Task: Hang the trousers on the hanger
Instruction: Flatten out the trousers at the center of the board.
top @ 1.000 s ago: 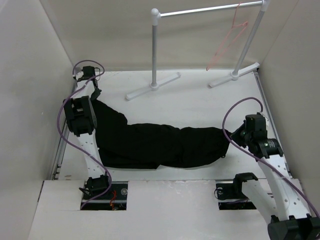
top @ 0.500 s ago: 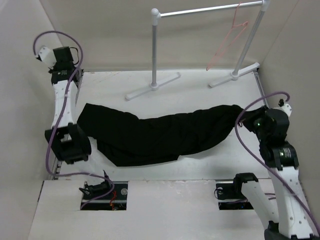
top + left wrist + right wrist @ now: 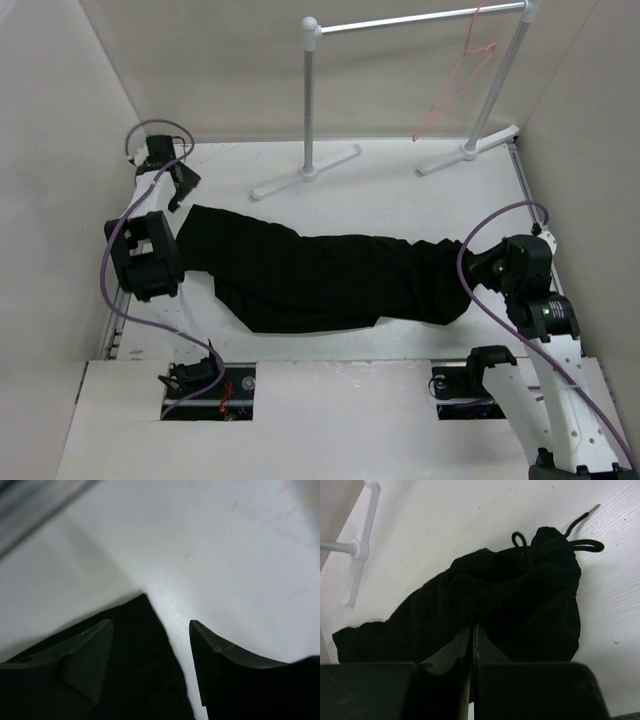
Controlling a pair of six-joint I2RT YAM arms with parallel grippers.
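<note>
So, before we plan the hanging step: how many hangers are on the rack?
1. A pink hanger hangs by its hook near the right end of the rack bar, at the back of the table. No other hanger shows in any view.

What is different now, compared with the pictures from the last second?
The trousers still lie stretched across the table. The left hand has opened and let go of the leg end. The right hand stays shut on the waist end. The hanger still hangs on the rack.
</note>
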